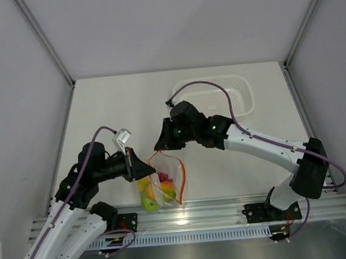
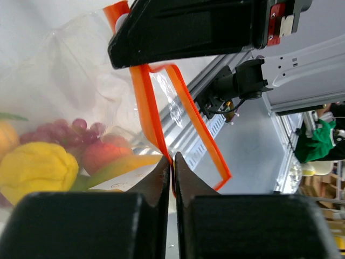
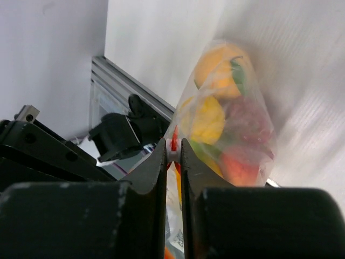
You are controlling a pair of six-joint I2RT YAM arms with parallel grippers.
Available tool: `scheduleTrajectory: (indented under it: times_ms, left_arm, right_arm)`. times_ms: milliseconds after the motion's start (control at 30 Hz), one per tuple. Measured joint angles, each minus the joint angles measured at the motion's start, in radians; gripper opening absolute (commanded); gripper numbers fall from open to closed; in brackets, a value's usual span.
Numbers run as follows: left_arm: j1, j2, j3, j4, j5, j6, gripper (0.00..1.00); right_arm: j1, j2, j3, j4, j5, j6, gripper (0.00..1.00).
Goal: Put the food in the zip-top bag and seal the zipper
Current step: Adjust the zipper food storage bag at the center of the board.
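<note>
the zip-top bag hung at about 6 o'clock on the table, close to the near rail, with the food settled in its bottom. the left gripper was pressed together on the zipper at the bag's 9 o'clock side. the right gripper pinched the same strip nearer 12 o'clock.

the film looked thin, soft and slippery. the load seemed light, though the fruit's weight likely dragged the pouch down. the red-orange strip looked like the stiffest part and so the best place to hold and run the fingers along.

the left wrist view showed what the top view did too: the strip gaped in an open loop between the two pinch points, so the mouth was unsealed. the right wrist view showed the fruit packed behind the film. its fingers hid most of the strip, so how squarely they sat on it was hard to tell.
</note>
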Motion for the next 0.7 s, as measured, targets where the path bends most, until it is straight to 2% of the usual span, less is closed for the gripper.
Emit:
scheduleTrajectory:
  times_ms: [100,133,167,200,433,467,500,700]
  left_arm:
    - [-0.024,0.012,0.032,0.005,-0.027,0.033,0.2]
    - [-0.034,0.016,0.045,0.011,-0.042,0.042,0.33]
    - [-0.04,0.018,0.053,0.018,-0.05,0.052,0.36]
    - [-0.045,0.018,0.061,0.027,-0.061,0.058,0.44]
    - [-0.118,0.039,0.102,0.117,-0.152,0.107,0.71]
    - [-0.143,0.049,0.111,0.127,-0.174,0.12,0.73]
    - [-0.178,0.06,0.121,0.138,-0.208,0.134,0.81]
    - [-0.443,0.115,0.159,0.231,-0.436,0.251,0.94]
  right_arm:
    - [-0.006,-0.06,-0.03,0.019,0.04,0.039,0.0]
    - [-0.008,-0.084,-0.04,0.023,0.056,0.053,0.0]
    - [-0.009,-0.101,-0.044,0.024,0.065,0.062,0.0]
    - [-0.011,-0.122,-0.051,0.028,0.08,0.075,0.0]
    - [-0.013,-0.248,-0.1,0.059,0.208,0.153,0.0]
    - [-0.011,-0.26,-0.106,0.061,0.229,0.163,0.0]
    - [-0.006,-0.274,-0.112,0.064,0.256,0.176,0.0]
    - [0.054,-0.303,-0.133,0.076,0.38,0.237,0.0]
